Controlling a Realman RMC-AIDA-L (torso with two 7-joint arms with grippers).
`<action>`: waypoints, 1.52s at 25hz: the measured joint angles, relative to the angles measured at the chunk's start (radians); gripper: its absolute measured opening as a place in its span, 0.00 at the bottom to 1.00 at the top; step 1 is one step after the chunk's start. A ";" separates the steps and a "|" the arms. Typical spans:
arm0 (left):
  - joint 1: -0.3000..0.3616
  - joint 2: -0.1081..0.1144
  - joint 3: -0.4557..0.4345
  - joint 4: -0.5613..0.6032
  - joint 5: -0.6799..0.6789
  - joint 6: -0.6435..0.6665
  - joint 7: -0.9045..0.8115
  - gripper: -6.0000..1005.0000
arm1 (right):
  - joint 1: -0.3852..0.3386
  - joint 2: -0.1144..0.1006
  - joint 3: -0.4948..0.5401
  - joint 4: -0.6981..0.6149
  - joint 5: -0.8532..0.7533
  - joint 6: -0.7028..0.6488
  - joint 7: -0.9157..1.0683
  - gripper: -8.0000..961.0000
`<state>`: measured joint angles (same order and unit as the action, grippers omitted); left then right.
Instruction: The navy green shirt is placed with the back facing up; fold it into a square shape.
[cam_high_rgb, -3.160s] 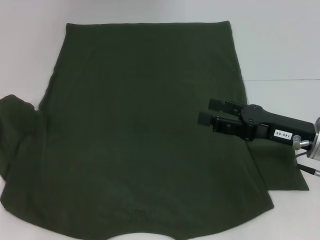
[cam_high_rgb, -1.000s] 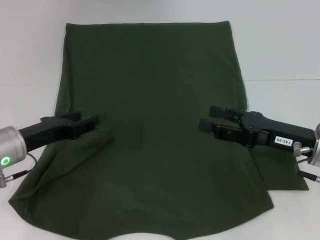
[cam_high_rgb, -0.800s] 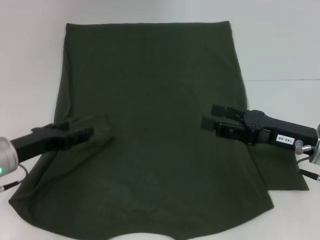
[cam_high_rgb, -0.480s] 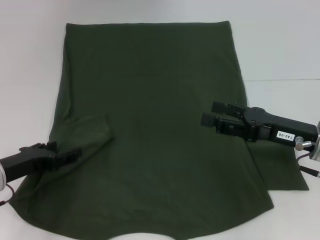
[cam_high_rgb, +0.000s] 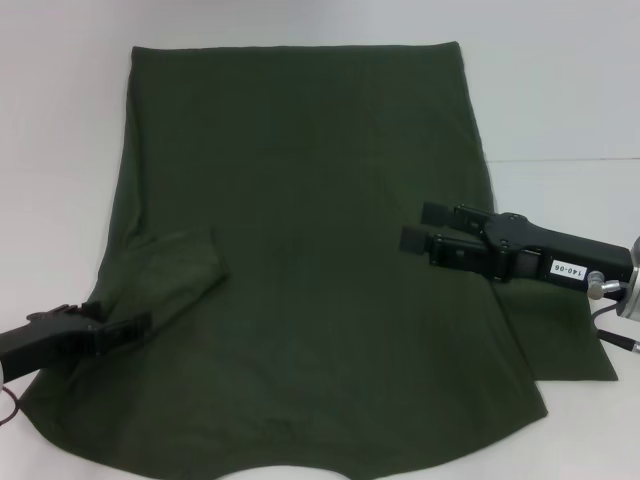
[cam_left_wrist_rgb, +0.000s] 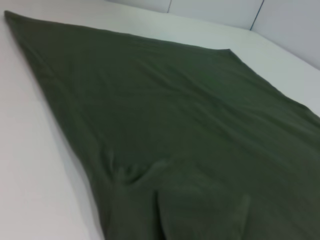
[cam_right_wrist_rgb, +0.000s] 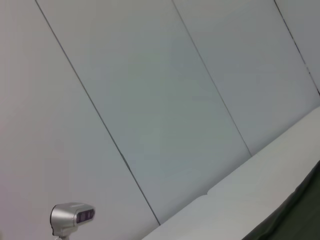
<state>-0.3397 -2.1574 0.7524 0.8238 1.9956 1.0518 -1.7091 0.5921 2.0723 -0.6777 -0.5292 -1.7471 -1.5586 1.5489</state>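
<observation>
1. White tabletop (cam_high_rgb: 560, 90) fills the scene, with a pale panelled wall (cam_right_wrist_rgb: 150, 100) behind it and a small silver camera-like device (cam_right_wrist_rgb: 71, 217) standing low against that wall.
2. The large dark olive-green soft cotton T-shirt (cam_high_rgb: 300, 250) lies spread flat across the middle of the table, plain back up, its straight hem toward the far edge and the curved neckline at the near edge.
3. On the shirt's left side the short sleeve (cam_high_rgb: 175, 270) is folded inward onto the body, forming a rounded flap; the left wrist view shows this flap with soft creases (cam_left_wrist_rgb: 200, 210).
4. On the right side the other sleeve (cam_high_rgb: 575, 345) lies spread out flat on the table, toward the near right corner.
5. The black left gripper (cam_high_rgb: 130, 325) sits low over the shirt's left margin near the near left corner, just beside the folded sleeve; its fingers are spread apart.
6. The black right gripper (cam_high_rgb: 412, 226) hovers over the shirt's right part, fingers spread apart with nothing between them.
</observation>
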 joint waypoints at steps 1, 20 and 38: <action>0.003 0.001 0.001 0.000 0.000 -0.001 -0.001 0.87 | 0.000 0.000 0.000 0.000 -0.001 0.001 0.000 0.95; -0.027 -0.002 0.022 0.060 0.099 0.315 0.011 0.87 | 0.000 0.000 0.000 0.000 -0.003 0.001 0.000 0.95; -0.085 -0.005 0.020 0.069 -0.013 0.493 0.142 0.88 | -0.032 -0.036 0.019 -0.040 -0.055 0.115 0.315 0.95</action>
<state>-0.4244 -2.1622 0.7726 0.8924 1.9823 1.5444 -1.5669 0.5605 2.0363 -0.6583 -0.5695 -1.8022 -1.4434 1.8637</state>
